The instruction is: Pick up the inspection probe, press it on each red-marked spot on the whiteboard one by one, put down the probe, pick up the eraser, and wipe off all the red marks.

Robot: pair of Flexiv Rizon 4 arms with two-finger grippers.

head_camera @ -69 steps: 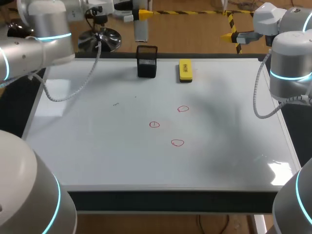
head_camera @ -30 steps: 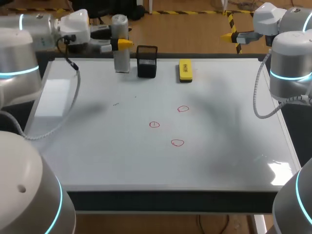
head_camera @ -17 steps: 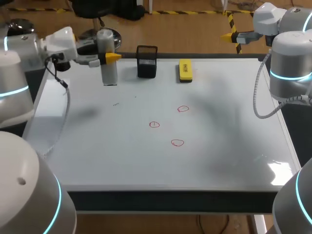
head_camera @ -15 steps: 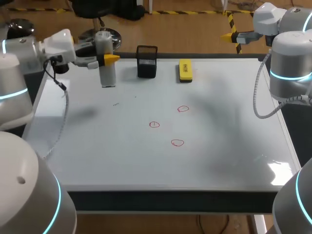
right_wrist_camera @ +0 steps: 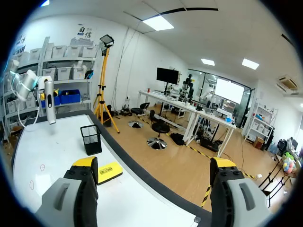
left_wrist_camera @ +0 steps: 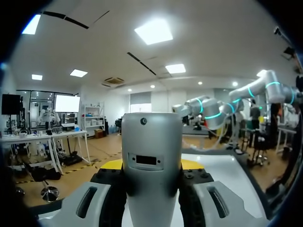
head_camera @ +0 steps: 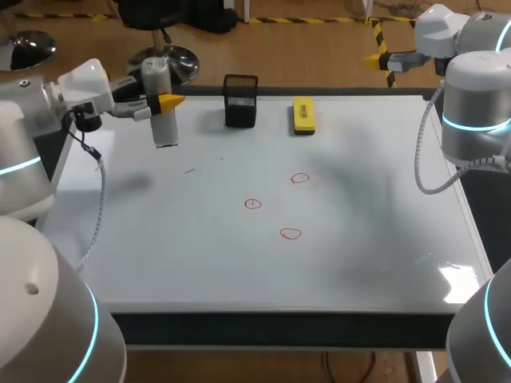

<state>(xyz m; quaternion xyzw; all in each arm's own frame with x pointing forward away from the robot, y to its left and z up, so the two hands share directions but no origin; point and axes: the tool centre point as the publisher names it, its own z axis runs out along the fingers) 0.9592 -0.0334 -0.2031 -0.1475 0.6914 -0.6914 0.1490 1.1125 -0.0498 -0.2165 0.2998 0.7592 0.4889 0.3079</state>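
The inspection probe [head_camera: 162,128], a grey upright cylinder, hangs over the whiteboard's [head_camera: 160,255] back left part with my left gripper [head_camera: 164,102] shut on it. The left wrist view shows the probe [left_wrist_camera: 151,142] clamped between the fingers of the left gripper [left_wrist_camera: 151,166]. Three red circles [head_camera: 299,179], [head_camera: 253,204], [head_camera: 291,234] lie near the board's middle, to the right of the probe. The yellow eraser [head_camera: 303,115] lies at the back edge. My right gripper [head_camera: 382,59] stands open and empty beyond the back right corner; the right gripper [right_wrist_camera: 154,163] looks over the eraser [right_wrist_camera: 109,171].
A black mesh holder [head_camera: 240,101] stands at the back edge, between the probe and the eraser; the right wrist view also shows the holder [right_wrist_camera: 91,138]. A small dark smudge [head_camera: 190,170] marks the board left of the circles.
My left arm has carried the probe leftward and toward the front, away from the black holder. The right arm has kept still.
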